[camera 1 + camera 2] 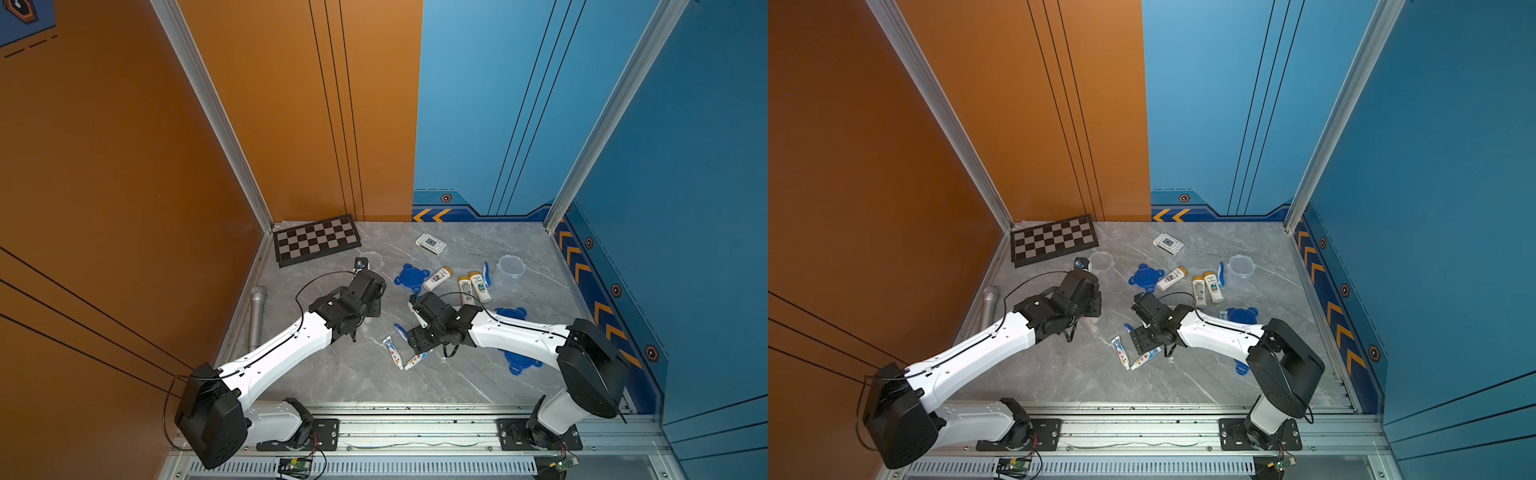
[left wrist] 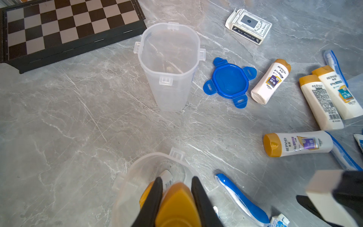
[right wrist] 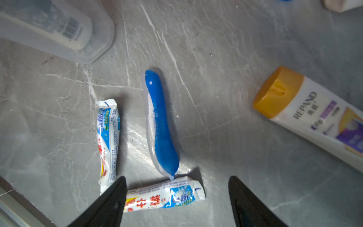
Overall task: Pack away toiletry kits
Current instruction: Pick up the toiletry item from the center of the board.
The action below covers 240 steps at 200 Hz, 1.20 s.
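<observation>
Now we look at the right pincer [image 3: 176,177]. Its two black fingers stand wide apart and hold nothing. Right under it, flat on the grey table [image 3: 245,68], lies a toothpaste tube [image 3: 161,198]. The tube's long side runs from one finger across to the other. So if the fingers shut now, we think they would push on the tube's two ends, not on its sides. A turn of the wrist looks needed first. The blue toothbrush [image 3: 161,125] lies just past the tube, and its near end seems to touch it. The toothbrush points straight away from the pincer, so we think the fingers could pinch it by its sides. The right arm is the near one for both. The left pincer [image 2: 176,178] is busy. It is pinched narrow on a gold-capped bottle [image 2: 177,206], which hangs down into a clear cup [image 2: 125,182].
</observation>
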Each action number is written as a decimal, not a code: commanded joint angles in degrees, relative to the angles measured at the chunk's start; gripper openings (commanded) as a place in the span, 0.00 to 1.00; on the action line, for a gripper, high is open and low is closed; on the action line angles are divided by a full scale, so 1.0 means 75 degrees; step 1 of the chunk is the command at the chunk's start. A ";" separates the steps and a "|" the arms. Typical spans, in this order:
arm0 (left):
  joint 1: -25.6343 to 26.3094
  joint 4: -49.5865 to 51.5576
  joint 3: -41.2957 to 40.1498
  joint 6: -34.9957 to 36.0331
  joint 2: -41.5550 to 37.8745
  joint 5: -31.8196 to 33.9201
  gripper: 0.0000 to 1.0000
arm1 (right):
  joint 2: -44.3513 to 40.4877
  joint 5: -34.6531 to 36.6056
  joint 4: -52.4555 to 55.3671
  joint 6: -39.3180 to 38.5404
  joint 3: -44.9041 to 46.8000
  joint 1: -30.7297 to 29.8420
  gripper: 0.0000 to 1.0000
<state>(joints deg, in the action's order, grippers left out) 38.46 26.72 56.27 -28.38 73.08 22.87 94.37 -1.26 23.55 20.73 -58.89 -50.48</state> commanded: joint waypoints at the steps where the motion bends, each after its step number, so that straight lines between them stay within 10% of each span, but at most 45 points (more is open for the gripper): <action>1: 0.0111 -0.0070 -0.0058 -0.0075 -0.0118 -0.0041 0.21 | 0.0284 0.0022 0.0129 -0.0255 -0.0356 0.0047 0.82; 83: 0.0133 0.0209 0.0110 -0.0168 -0.0307 -0.0169 0.38 | 0.1662 -0.0257 0.0080 -0.0736 -0.0945 0.0110 0.78; 130: 0.0044 0.1224 0.0676 -0.0442 -0.0694 -0.0507 0.45 | 0.1878 -0.0202 0.0321 -0.1027 -0.0949 -0.0002 0.48; 181: -0.0972 0.2757 0.0689 -0.1140 -0.1407 -0.2518 0.62 | 0.1422 -0.0176 0.0273 -0.1007 -0.0621 -0.0044 0.24; 240: -0.1608 0.2990 0.0521 -0.2015 -0.1529 -0.5204 0.78 | -0.0869 -0.0324 -0.0651 -0.0914 0.0078 -0.0277 0.20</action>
<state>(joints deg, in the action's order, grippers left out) 26.61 46.59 60.47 -39.99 60.40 -4.54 95.70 -2.83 22.65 13.34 -59.48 -51.11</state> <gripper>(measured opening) 0.757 0.260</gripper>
